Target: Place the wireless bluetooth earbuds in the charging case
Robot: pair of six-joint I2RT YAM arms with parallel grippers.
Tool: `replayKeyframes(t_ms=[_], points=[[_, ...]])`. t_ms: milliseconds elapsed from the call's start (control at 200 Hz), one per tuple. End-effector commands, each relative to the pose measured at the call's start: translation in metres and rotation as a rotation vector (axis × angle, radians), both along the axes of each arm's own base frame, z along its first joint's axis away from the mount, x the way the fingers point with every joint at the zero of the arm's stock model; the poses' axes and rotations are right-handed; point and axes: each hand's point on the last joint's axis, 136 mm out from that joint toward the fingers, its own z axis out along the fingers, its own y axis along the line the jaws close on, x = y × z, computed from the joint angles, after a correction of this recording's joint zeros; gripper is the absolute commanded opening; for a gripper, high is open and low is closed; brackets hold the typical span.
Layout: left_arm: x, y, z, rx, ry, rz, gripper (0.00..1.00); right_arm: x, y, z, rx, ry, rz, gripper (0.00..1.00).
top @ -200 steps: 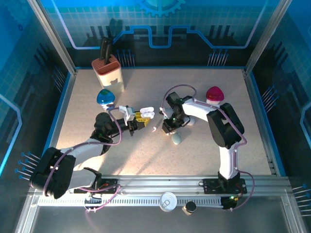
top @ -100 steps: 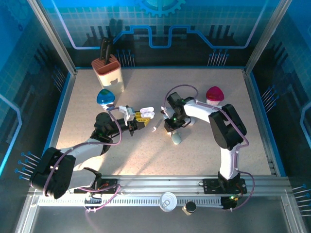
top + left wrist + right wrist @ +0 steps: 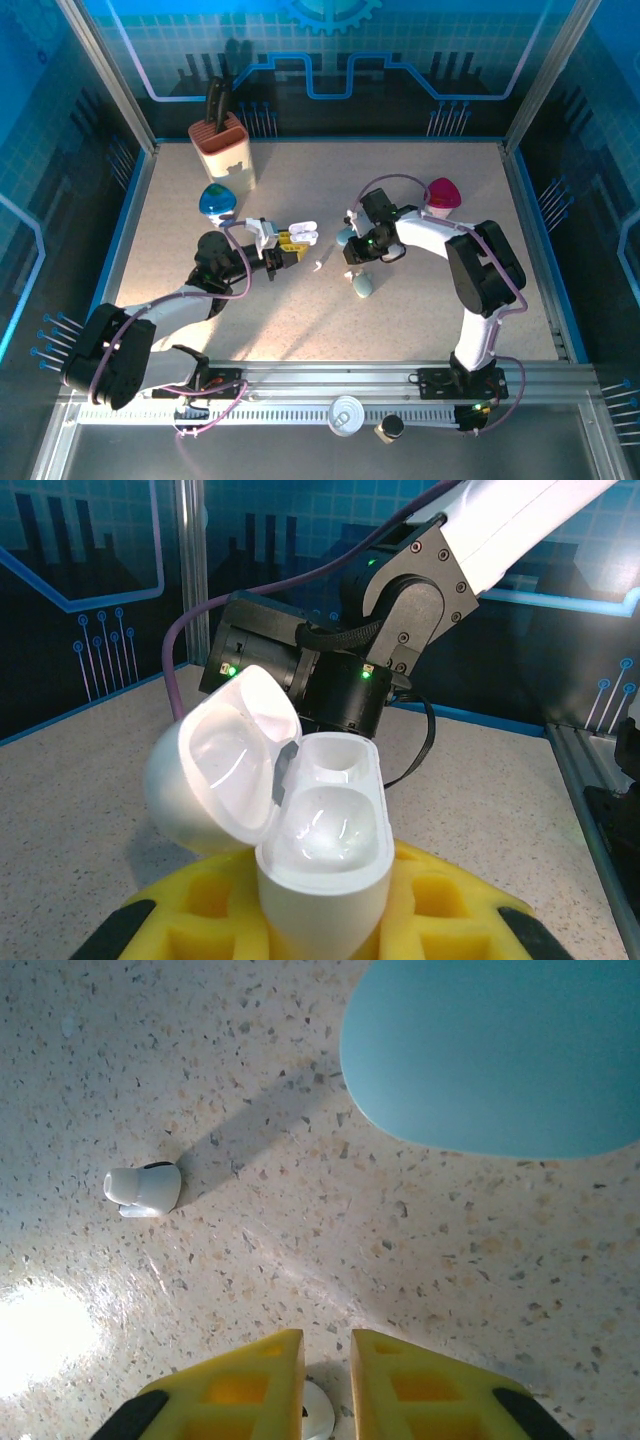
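White-and-black arms [image 3: 425, 232] carry looping purple cables [image 3: 180, 650], green status lights [image 3: 229, 670], black screw-studded joints [image 3: 420, 590] and recessed yellow fingers [image 3: 245, 1385].

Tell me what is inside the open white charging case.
Both moulded wells of the charging case are empty, and the lid holds nothing either. The case's bottom end is covered by the yellow pads of the left hand, so it cannot be seen.

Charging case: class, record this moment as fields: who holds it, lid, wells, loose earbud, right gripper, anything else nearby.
case: clamped in left gripper
lid: open, swung to one side
wells: both empty
earbud: lying on table, apart from both grippers
right gripper: fingers nearly together; white bit between them, grip unclear
teal pebble: on table, ahead of right gripper
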Motion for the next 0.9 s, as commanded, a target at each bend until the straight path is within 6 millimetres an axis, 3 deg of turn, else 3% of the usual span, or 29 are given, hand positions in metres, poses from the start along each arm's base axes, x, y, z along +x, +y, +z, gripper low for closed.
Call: replayKeyframes(t_ms=[0, 275, 555, 705, 895], points=[[-0.001, -0.003, 0.01, -0.002, -0.044, -0.015, 0.07, -0.002, 0.002, 0.001, 0.031, 0.008, 0.005, 0.21], [-0.002, -0.006, 0.01, 0.001, -0.044, -0.024, 0.07, -0.014, 0.003, -0.011, -0.008, 0.058, 0.083, 0.38], [-0.002, -0.007, 0.009, 0.008, -0.039, -0.026, 0.07, -0.024, 0.006, -0.025, -0.024, 0.111, 0.121, 0.38], [-0.002, -0.007, 0.009, 0.009, -0.04, -0.027, 0.08, -0.029, 0.005, -0.031, -0.042, 0.136, 0.13, 0.32], [-0.001, -0.007, 0.009, 0.014, -0.041, -0.025, 0.08, -0.033, 0.004, -0.023, -0.073, 0.094, 0.195, 0.33]])
